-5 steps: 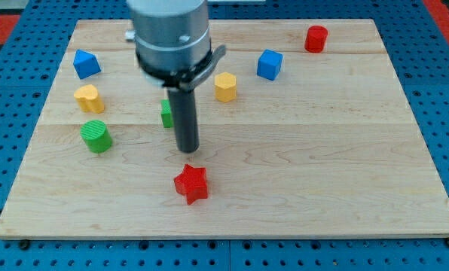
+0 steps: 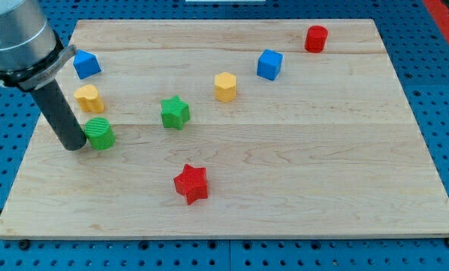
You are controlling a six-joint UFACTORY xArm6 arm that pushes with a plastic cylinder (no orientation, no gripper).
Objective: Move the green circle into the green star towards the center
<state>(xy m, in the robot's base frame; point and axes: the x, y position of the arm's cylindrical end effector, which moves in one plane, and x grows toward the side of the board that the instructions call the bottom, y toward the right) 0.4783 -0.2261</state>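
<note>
The green circle (image 2: 100,133) lies on the wooden board (image 2: 300,173) at the view's left. The green star (image 2: 175,112) lies to its right and a little higher, nearer the middle. My tip (image 2: 74,145) rests on the board right against the green circle's left side. The rod rises from it up to the arm's grey body at the view's top left.
A yellow block (image 2: 89,98) sits just above the green circle, and a blue triangle (image 2: 86,64) above that. A yellow hexagon (image 2: 225,86), a blue cube (image 2: 269,65) and a red cylinder (image 2: 316,38) lie toward the top right. A red star (image 2: 191,184) lies low in the middle.
My tip has swept left from beside the green star to the green circle's left side. The green star is now fully uncovered. Only the green circle has moved, slightly to the right.
</note>
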